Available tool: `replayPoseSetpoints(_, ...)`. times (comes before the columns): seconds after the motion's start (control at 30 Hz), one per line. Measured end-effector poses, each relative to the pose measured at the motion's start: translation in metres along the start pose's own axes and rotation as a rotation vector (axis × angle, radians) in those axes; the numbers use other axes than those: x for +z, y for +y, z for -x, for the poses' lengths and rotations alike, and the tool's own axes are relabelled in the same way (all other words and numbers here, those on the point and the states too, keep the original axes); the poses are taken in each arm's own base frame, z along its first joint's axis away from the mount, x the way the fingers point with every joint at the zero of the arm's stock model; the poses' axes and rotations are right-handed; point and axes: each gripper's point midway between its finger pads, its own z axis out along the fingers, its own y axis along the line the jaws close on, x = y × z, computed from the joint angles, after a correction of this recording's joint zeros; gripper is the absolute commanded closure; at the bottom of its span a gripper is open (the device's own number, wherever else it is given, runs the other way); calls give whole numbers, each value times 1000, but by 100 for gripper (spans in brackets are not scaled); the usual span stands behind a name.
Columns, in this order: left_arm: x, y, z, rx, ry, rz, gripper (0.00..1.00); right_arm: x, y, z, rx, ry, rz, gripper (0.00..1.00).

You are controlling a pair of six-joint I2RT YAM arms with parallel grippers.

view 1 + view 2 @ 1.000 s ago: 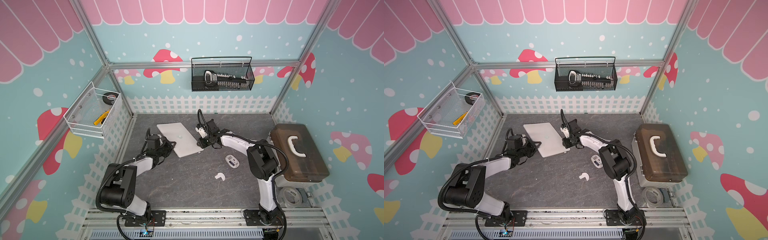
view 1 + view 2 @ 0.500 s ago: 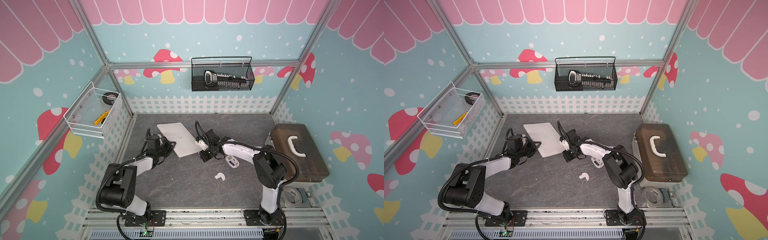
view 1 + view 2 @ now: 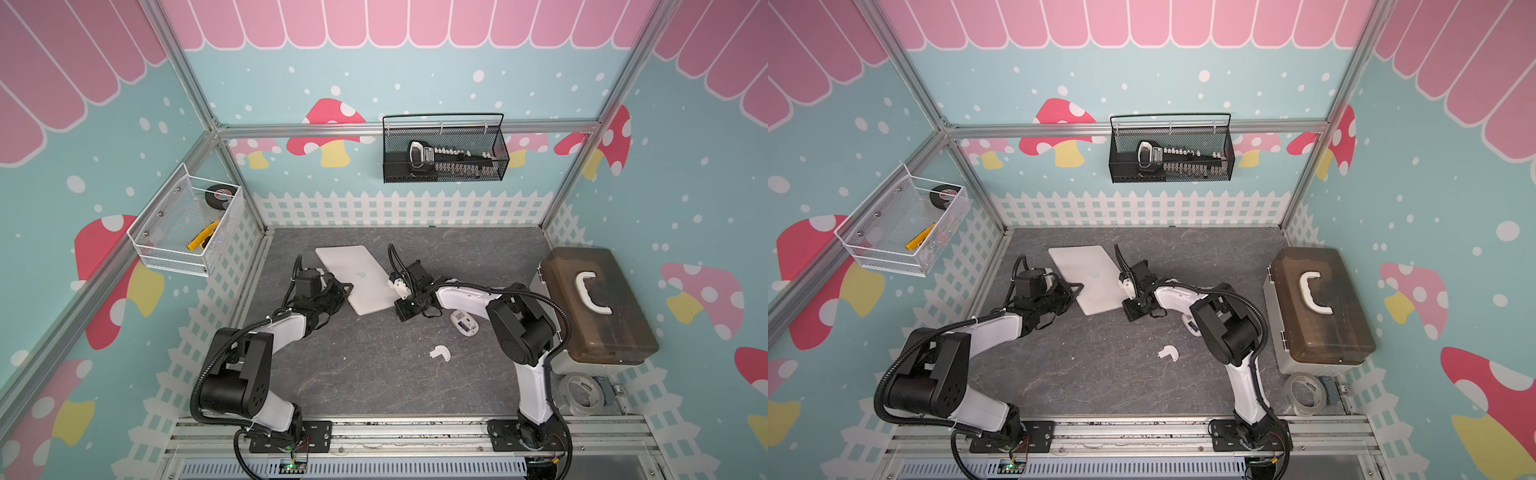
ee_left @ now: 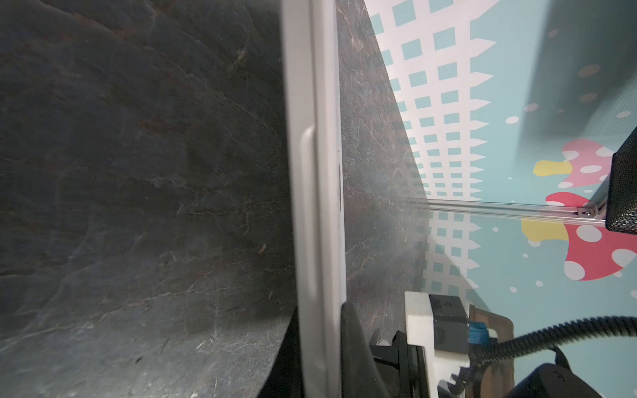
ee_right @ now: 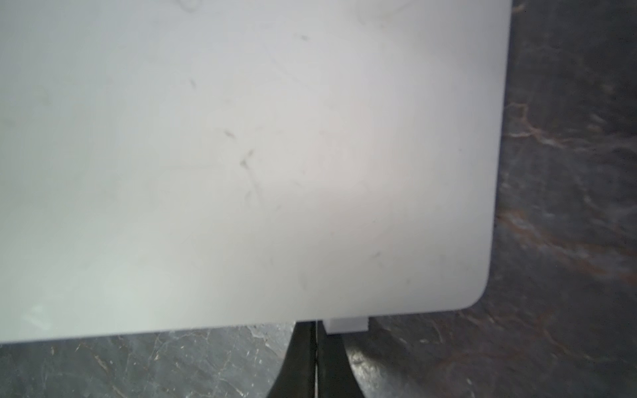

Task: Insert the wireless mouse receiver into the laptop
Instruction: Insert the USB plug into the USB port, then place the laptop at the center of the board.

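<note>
The silver-white laptop point(image 3: 357, 278) point(image 3: 1090, 278) is closed and tilted, its left edge held up off the dark table. My left gripper point(image 3: 348, 286) point(image 4: 320, 344) is shut on that left edge, and that edge point(image 4: 320, 172) runs between the two black fingers point(image 4: 355, 344). My right gripper point(image 3: 398, 305) point(image 5: 315, 327) is shut with nothing between its fingers. Its tips touch the laptop's side point(image 5: 241, 155) close to a rounded corner. The wireless mouse receiver point(image 5: 346, 325), a tiny whitish stub, sticks out of that side right beside the fingertips. It is too small to show in both top views.
A white mouse point(image 3: 464, 322) and a white curved cover piece point(image 3: 439, 353) lie to the right of the laptop. A brown toolbox point(image 3: 594, 303) and a tape roll point(image 3: 579, 392) stand at the right edge. Wire baskets point(image 3: 444, 153) point(image 3: 187, 224) hang on the walls.
My right gripper has closed and slid along the laptop's right side toward its near corner. The left gripper and the laptop have stayed put.
</note>
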Motion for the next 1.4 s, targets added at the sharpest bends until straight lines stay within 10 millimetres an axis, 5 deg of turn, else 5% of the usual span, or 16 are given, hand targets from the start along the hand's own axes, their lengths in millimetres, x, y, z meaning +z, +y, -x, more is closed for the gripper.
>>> replayPoseSetpoints(0.23, 1, -3, 1, 7, -9, 6, 100, 0, -12, 3, 23, -1, -9, 100)
replayPoseSetpoints(0.5, 4, -6, -3, 16, -14, 22, 93, -5, -17, 3, 37, -22, -12, 67)
replayPoseSetpoints(0.73, 12, -7, -15, 34, -2, 29, 88, -39, -20, -33, 73, -20, -45, 57)
replayPoseSetpoints(0.87, 19, -5, -19, 53, -16, 47, 82, -68, -19, -32, 82, -76, -65, 55)
replayPoseSetpoints(1.13, 39, 47, -47, 101, 13, 226, 57, -102, -47, -19, 167, -175, -169, 49)
replayPoseSetpoints(1.3, 42, 44, -47, 127, -11, 210, 44, -113, -62, -19, 194, -201, -219, 42)
replayPoseSetpoints(1.33, 43, 42, -47, 133, -15, 206, 37, -115, -63, -20, 197, -206, -226, 38)
replayPoseSetpoints(1.37, 43, 40, -47, 141, -16, 199, 6, -118, -64, -21, 200, -210, -236, 34)
replayPoseSetpoints(1.4, 44, 36, -47, 149, -19, 185, 1, -120, -66, -22, 203, -211, -247, 31)
